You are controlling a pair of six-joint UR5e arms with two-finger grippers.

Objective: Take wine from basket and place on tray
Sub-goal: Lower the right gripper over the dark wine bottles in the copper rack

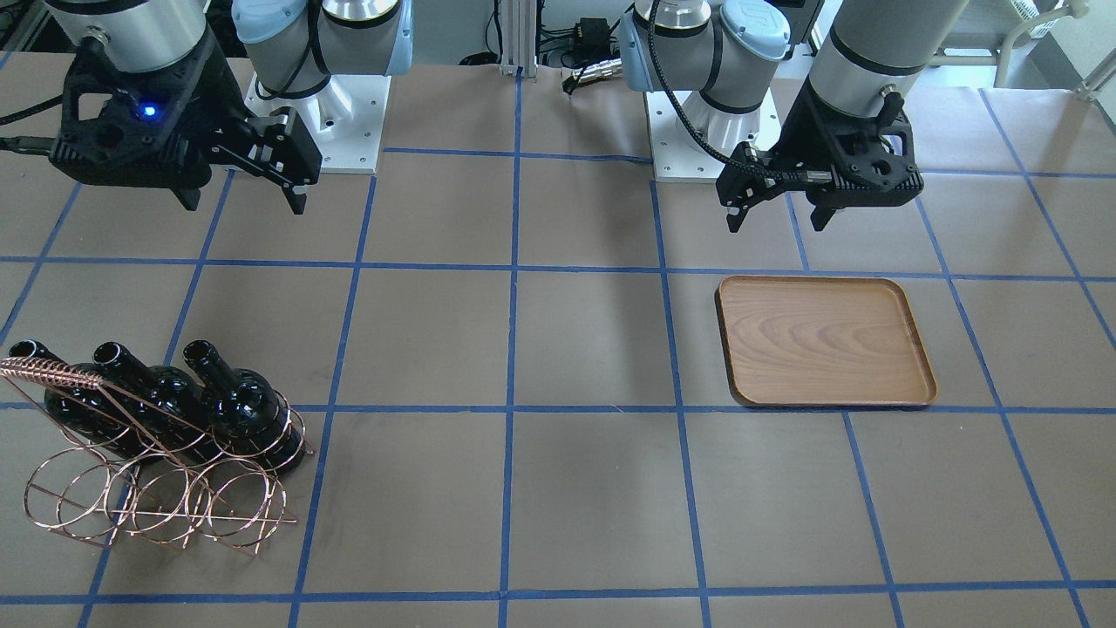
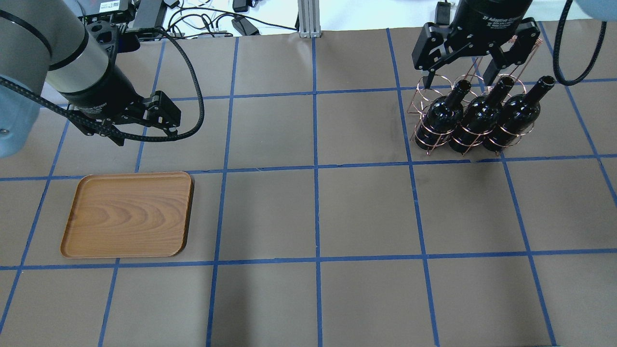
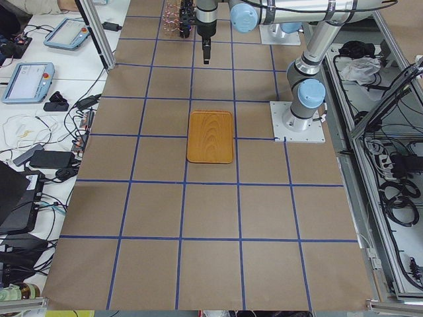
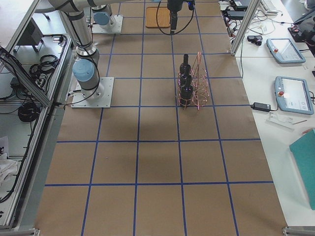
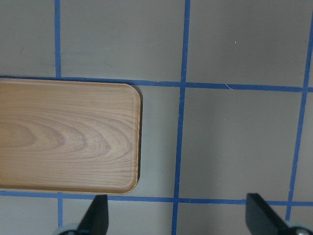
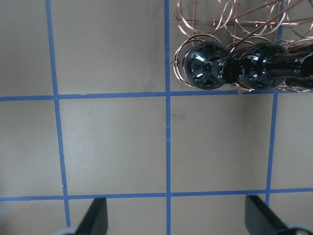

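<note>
three glossy black glass wine bottles (image 2: 479, 118) lean in the copper wire ring basket (image 2: 424, 90), just below and beyond our right claw (image 2: 458, 74), which is spread wide and empty. our left claw (image 2: 144, 136), also released, hangs beside the flat brown wood-grain tray (image 2: 127, 214). we judge the glass heavy, rigid, slick and breakable, so grip the narrow neck. the bottles carry no labels. the wrist collar (image 2: 491, 19) reads "2f adaptive".

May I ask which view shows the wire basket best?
Exterior front-facing: the basket shows clearly, rings and coiled handle. Overhead, bottles partly hide it; right wrist crops it; left wrist misses it; side views: tiny.
</note>
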